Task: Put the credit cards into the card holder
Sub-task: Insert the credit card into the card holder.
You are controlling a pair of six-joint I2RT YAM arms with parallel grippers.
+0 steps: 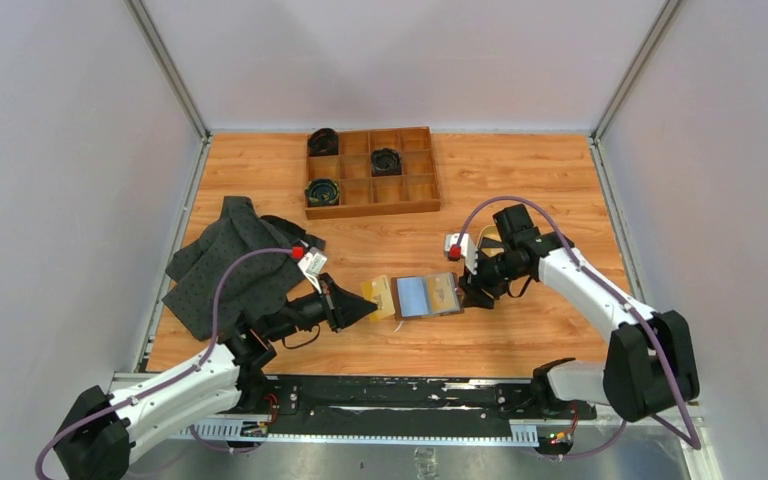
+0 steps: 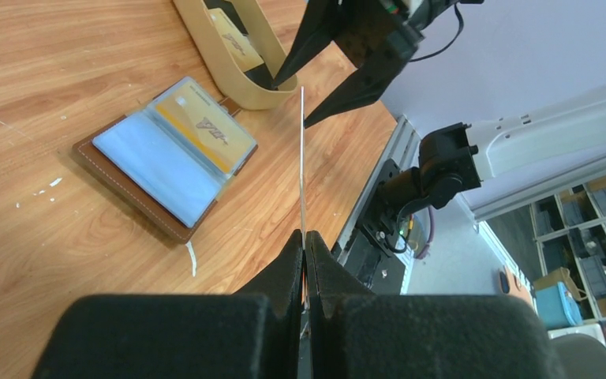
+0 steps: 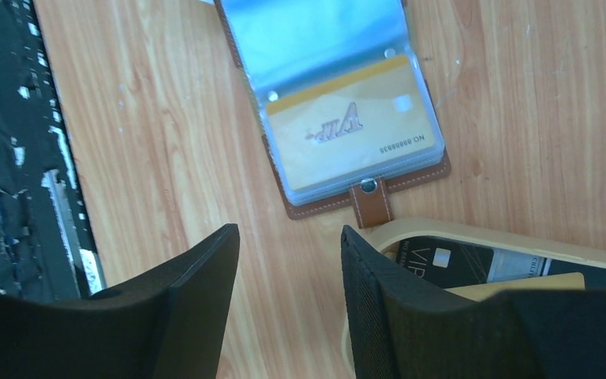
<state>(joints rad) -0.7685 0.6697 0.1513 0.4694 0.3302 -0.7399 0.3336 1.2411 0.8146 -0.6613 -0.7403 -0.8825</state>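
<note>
Found card holder [image 1: 426,296] spread open on bench [image 1: 520,180], gold card [image 3: 351,130] sleeved, left pincer [image 2: 305,241] clamped on second card [image 2: 303,158] edgewise just beside it, presumably for insertion, right pincer [image 3: 289,237] apart by dish [image 3: 473,237] opposite.

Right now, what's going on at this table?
The left gripper is shut on a card held edge-on, near the card holder, which lies open on the table with a yellow card already sleeved. The right gripper is open, empty, beside the holder's snap tab, by a tan dish holding more cards.
</note>
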